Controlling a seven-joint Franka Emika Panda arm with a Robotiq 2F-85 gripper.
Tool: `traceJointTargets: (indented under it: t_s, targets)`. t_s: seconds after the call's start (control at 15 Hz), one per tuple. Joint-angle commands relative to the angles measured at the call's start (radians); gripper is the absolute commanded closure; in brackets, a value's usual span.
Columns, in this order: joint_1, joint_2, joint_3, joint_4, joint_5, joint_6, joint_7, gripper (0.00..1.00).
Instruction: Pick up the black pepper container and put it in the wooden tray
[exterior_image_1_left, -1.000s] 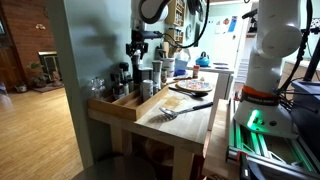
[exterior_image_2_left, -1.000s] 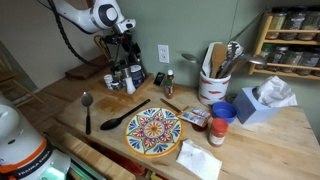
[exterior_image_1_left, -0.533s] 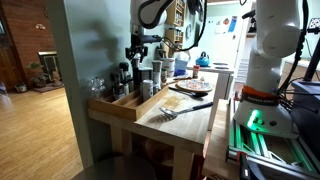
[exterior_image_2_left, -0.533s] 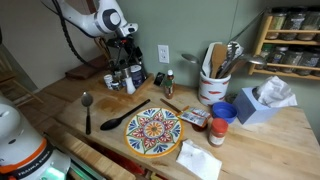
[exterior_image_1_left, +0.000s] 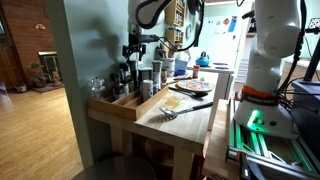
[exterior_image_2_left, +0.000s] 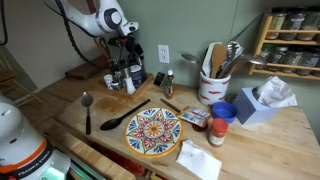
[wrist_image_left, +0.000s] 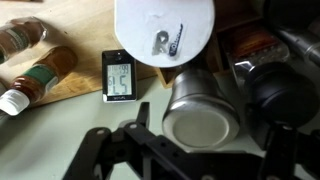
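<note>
Hovering over round silver canister, tool fingers apart; long pale wooden tray.

Both exterior views share the table, endwise and frontally (wrist camera looks down, close).

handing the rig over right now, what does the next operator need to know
Gripper: open, empty, hovering above the jars.
Black pepper container: upright among the jars, next to a silver canister, not gripped.
Wooden tray: around the jars.
Done: container set in the tray and released.
Left: move the empty gripper up and away.
</note>
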Motion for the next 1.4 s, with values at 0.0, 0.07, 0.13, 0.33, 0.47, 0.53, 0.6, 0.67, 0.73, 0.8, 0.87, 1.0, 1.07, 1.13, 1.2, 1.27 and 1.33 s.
traceJointTargets:
  t_s: [0.0, 0.07, 0.13, 0.33, 0.47, 0.53, 0.6, 0.67, 0.73, 0.8, 0.87, 1.0, 1.07, 1.13, 1.2, 1.27, 1.33]
  targets:
    - [0.005, -0.032, -0.018, 0.0, 0.013, -0.057, -0.052, 0.0]
    - [-0.006, -0.051, -0.01, -0.009, 0.057, -0.087, -0.113, 0.0]
    - [-0.016, -0.068, 0.0, -0.019, 0.103, -0.108, -0.186, 0.0]
    - [-0.039, -0.147, 0.014, -0.055, 0.265, -0.173, -0.429, 0.0]
    - [-0.053, -0.215, 0.003, -0.073, 0.358, -0.211, -0.55, 0.0]
    - [-0.058, -0.242, -0.007, -0.073, 0.377, -0.247, -0.572, 0.0]
    - [-0.066, -0.272, -0.02, -0.074, 0.375, -0.297, -0.563, 0.0]
    - [-0.077, -0.306, -0.032, -0.079, 0.38, -0.349, -0.552, 0.0]
    - [-0.09, -0.339, -0.044, -0.086, 0.358, -0.397, -0.519, 0.0]
    - [-0.104, -0.373, -0.057, -0.092, 0.353, -0.447, -0.499, 0.0]
    - [-0.119, -0.4, -0.068, -0.092, 0.343, -0.502, -0.479, 0.0]
    - [-0.153, -0.464, -0.089, -0.101, 0.325, -0.601, -0.426, 0.0]
    - [-0.165, -0.495, -0.1, -0.111, 0.336, -0.63, -0.425, 0.0]
    - [-0.169, -0.538, -0.115, -0.133, 0.366, -0.671, -0.464, 0.0]
    - [-0.16, -0.447, -0.1, -0.062, 0.347, -0.63, -0.465, 0.0]
    - [-0.166, -0.468, -0.107, -0.067, 0.347, -0.641, -0.469, 0.0]
    - [-0.166, -0.474, -0.107, -0.066, 0.347, -0.641, -0.469, 0.0]
